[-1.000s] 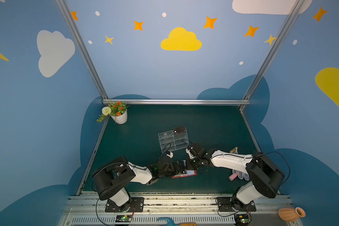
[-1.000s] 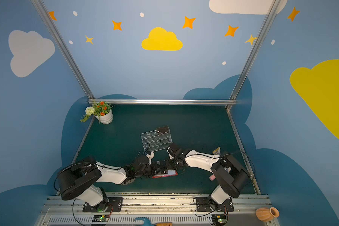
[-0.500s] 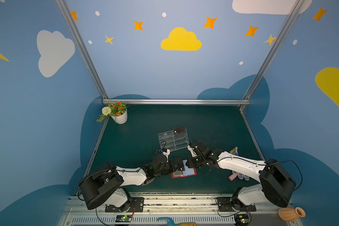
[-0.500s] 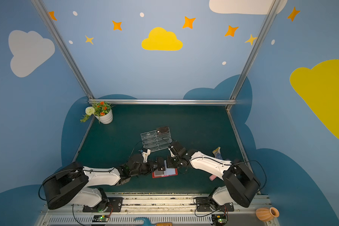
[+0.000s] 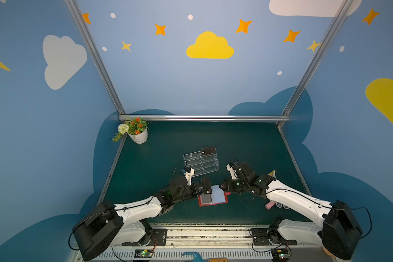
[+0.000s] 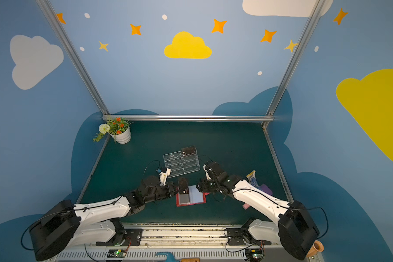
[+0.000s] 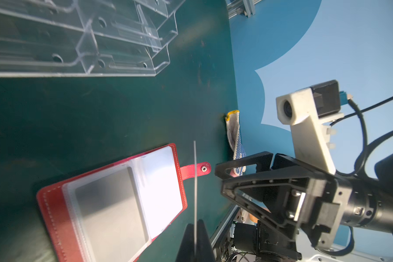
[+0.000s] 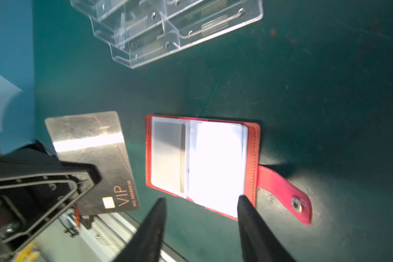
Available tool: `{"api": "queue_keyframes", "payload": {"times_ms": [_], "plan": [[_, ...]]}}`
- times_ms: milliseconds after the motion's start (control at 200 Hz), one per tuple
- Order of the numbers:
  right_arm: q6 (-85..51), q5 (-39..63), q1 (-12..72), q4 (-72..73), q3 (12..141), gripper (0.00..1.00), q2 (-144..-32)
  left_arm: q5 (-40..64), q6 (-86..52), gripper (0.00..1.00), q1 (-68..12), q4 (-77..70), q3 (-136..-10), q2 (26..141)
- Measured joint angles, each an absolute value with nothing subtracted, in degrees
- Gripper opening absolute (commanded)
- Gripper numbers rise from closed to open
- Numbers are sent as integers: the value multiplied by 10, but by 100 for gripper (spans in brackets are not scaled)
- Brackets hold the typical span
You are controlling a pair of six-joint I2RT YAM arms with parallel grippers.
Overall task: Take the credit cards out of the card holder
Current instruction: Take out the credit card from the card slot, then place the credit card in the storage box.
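Robot arms at work on a green table [image 5: 247, 145]: the left gripper [image 5: 202, 188] is clamping a dark VIP card [image 8: 93, 145] by one edge, with its jaws pressed shut on it. The card is jutting out past the fingertips and, in the left wrist view, is showing edge-on as a thin pale line. Facing it, the right gripper [image 8: 201, 198] is hovering with its two black fingers [image 8: 252, 226] spread apart and nothing between them.

The red card holder [image 5: 212, 199] is lying open and flat on the table between the two grippers. It is just beside the held card and directly under the right gripper's fingertips; whether those fingertips are touching it cannot be told. Its clear sleeve pages are facing up and glaring white. A grey card-shaped panel [image 8: 168, 156] is showing in the sleeve on the left gripper's side. The unfastened snap tab [image 8: 284, 192] is lying flat and pointing toward the right gripper.

Beyond both grippers' tips, a clear acrylic stand [image 5: 201, 162] is resting on the table. A second dark card [image 5: 208, 150] is sitting in its tier farthest from the grippers.
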State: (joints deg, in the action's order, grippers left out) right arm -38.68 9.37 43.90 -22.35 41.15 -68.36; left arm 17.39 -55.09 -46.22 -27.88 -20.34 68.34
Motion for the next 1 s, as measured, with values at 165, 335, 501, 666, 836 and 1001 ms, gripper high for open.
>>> {"api": "queue_keyframes", "payload": {"times_ms": [165, 335, 501, 666, 836, 1001], "plan": [[-375, 89, 435, -236, 402, 80, -645, 203, -523, 4, -426, -230, -224, 666], [-367, 84, 432, -246, 397, 81, -625, 240, -502, 4, -381, -199, -260, 665], [-362, 84, 431, -250, 394, 81, -623, 271, -496, 4, -342, -184, -290, 672], [-358, 84, 429, -256, 394, 81, -623, 305, -479, 4, -298, -160, -352, 702], [-352, 81, 426, -266, 394, 81, -622, 329, -441, 4, -241, -117, -448, 756], [-343, 80, 418, -276, 394, 81, -619, 369, -416, 4, -195, -100, -536, 828]]}}
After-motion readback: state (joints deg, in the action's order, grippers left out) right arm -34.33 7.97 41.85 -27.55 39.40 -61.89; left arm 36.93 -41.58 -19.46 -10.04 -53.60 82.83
